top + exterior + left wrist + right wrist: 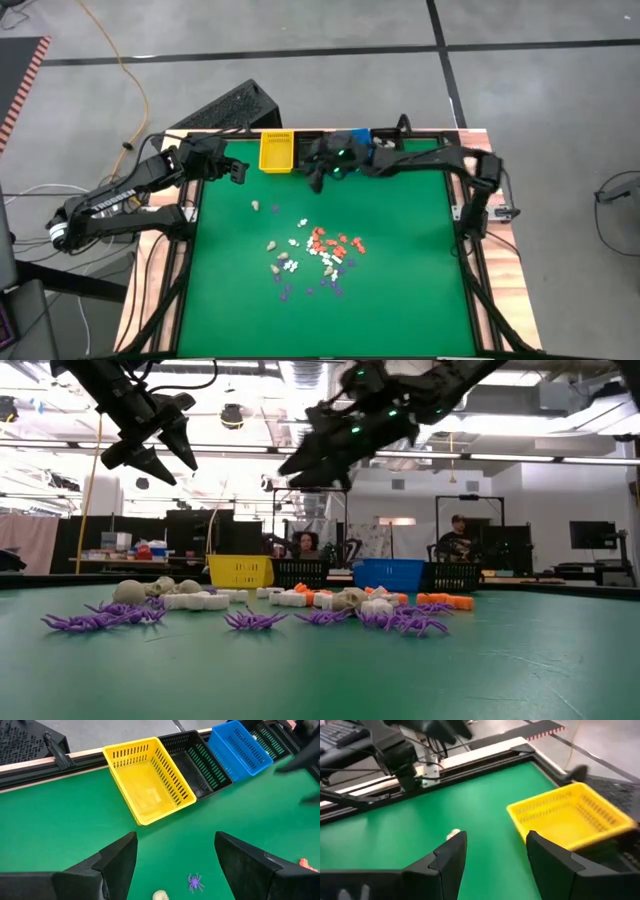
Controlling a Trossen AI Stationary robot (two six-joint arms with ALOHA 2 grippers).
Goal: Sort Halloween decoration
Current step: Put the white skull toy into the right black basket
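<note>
Four bins line the table's 12 o'clock edge: a yellow bin (pixel 277 151), a black bin (pixel 197 764), a blue bin (pixel 240 749) and another black bin, each showing bare mesh floor where visible. The Halloween decoration (pixel 318 253) lies scattered mid-table on the green mat (pixel 400 220). The left gripper (pixel 238 171), at 10 o'clock, and the right gripper (pixel 318 182), near 12 o'clock by the first black bin, both have fingers partly open, holding nothing.

Four bins (pixel 150 785): one yellow, two black (pixel 200 762), one blue (pixel 240 750). Two arms. Tiny decorations (pixel 315 255) — too many to count, dozens maybe.
</note>
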